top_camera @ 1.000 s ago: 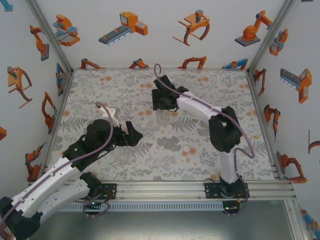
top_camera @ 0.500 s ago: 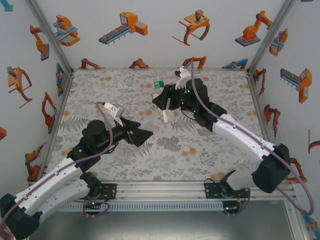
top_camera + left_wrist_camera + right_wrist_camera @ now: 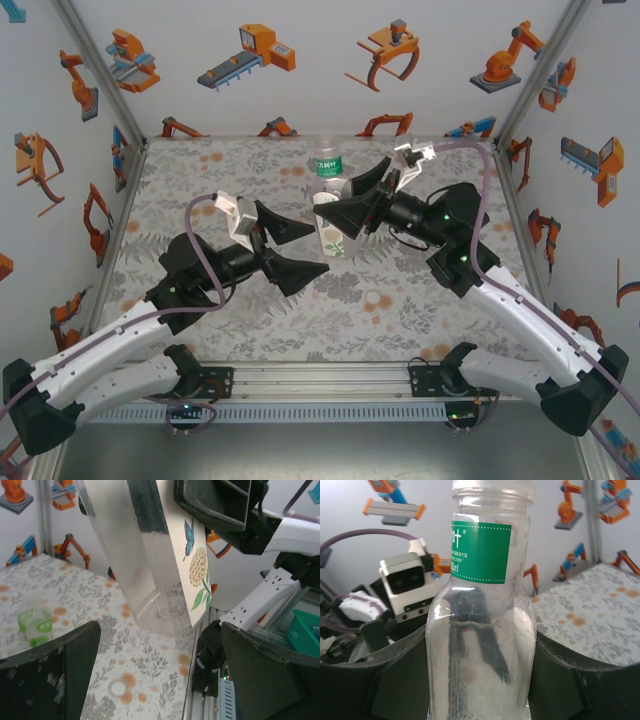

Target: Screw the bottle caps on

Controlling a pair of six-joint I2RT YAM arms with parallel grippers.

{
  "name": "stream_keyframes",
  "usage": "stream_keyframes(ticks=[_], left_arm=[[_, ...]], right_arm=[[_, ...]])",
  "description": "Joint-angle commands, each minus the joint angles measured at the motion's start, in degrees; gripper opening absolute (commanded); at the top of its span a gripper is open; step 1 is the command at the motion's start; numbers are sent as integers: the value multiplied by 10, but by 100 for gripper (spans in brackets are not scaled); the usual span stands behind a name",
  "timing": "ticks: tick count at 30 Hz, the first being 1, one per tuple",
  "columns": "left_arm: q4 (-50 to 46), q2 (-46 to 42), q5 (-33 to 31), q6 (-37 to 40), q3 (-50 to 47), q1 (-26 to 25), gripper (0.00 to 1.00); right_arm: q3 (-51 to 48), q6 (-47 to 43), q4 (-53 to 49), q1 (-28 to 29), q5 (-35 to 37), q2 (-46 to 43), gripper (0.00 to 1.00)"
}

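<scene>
A clear bottle (image 3: 329, 232) with a green neck band (image 3: 481, 552) and an open, capless mouth sits tilted between my right gripper's fingers (image 3: 570, 680). My right gripper (image 3: 337, 198) reaches in from the right and is shut on the bottle's body. The same bottle (image 3: 150, 580) carries a butterfly-and-flower label and hangs just above my left gripper (image 3: 160, 630). My left gripper (image 3: 320, 250) stands wide open and holds nothing. A second bottle with a green label (image 3: 327, 162) stands at the back, also seen as the green bottle (image 3: 35, 625). A small white cap (image 3: 118, 686) lies on the table.
The flowered table (image 3: 200, 180) is walled on three sides by panels with orange robot pictures. The aluminium rail (image 3: 330, 375) with both arm bases runs along the near edge. The two grippers face each other closely at mid-table.
The right arm has swung out to the right and now holds the bottle sideways from there. The left gripper has moved toward the centre. The back bottle is hidden from above.
</scene>
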Motion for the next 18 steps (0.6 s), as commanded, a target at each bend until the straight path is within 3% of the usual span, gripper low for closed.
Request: stream_keyframes(ticks=[1, 7, 12, 18], left_arm=[[88, 30, 68, -18, 41, -7, 97], [172, 84, 91, -50, 72, -24, 97], [182, 113, 115, -54, 101, -40, 100], [177, 132, 139, -55, 122, -56, 89]], right_arm=[[-6, 25, 67, 11, -31, -16, 30], [-18, 30, 119, 28, -42, -25, 30], [-32, 30, 153, 41, -28, -31, 30], [-37, 29, 183, 56, -23, -26, 30]])
